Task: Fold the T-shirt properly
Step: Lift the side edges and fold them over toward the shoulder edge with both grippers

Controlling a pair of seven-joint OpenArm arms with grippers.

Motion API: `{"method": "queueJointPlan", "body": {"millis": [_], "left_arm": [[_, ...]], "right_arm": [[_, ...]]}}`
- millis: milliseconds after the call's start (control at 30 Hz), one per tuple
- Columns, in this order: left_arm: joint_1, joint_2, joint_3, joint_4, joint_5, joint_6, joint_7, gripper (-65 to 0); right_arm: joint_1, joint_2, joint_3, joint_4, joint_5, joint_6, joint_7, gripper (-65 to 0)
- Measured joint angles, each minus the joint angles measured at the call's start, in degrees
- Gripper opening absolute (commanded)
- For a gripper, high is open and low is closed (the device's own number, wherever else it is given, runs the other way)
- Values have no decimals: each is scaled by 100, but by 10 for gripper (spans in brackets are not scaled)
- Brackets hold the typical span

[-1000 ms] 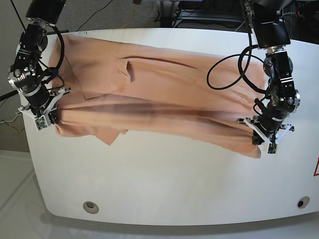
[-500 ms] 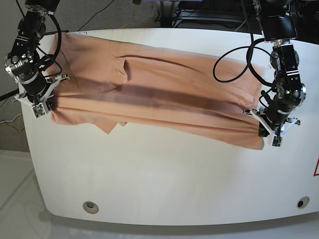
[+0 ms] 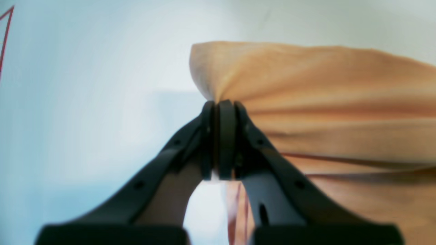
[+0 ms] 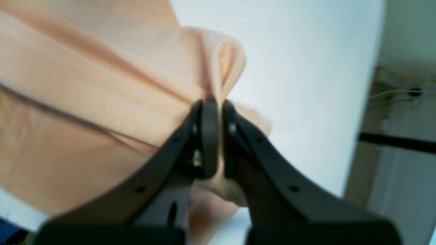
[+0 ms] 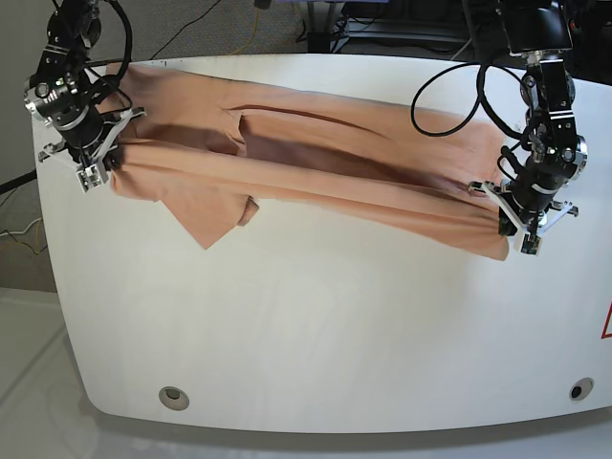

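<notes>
One plain peach-orange short-sleeved T-shirt [image 5: 316, 172] of thin cotton lies stretched across the far half of the white oval table [image 5: 316, 354], running from about ten o'clock to three o'clock, with a loose sleeve flap hanging toward the middle. Two arms hold it. The left gripper [image 5: 512, 228], at three o'clock, has its black jaws pressed together on a bunched corner of the cloth, as the left wrist view shows; the right gripper [image 5: 102, 170], at ten o'clock, pinches the opposite corner the same way. The fabric looks light, limp and easily creased, drawn nearly straight between the grips, so it likely handles best taken at hemmed corners and kept taut.
</notes>
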Motion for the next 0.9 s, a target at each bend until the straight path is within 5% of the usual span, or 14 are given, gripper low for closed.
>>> {"method": "queueJointPlan", "body": {"millis": [900], "left_arm": [[933,4,-350,39,109,101,0,-636]], "right_arm": [[-446,-435,361,-271,-140,-68,-44,-650]]}}
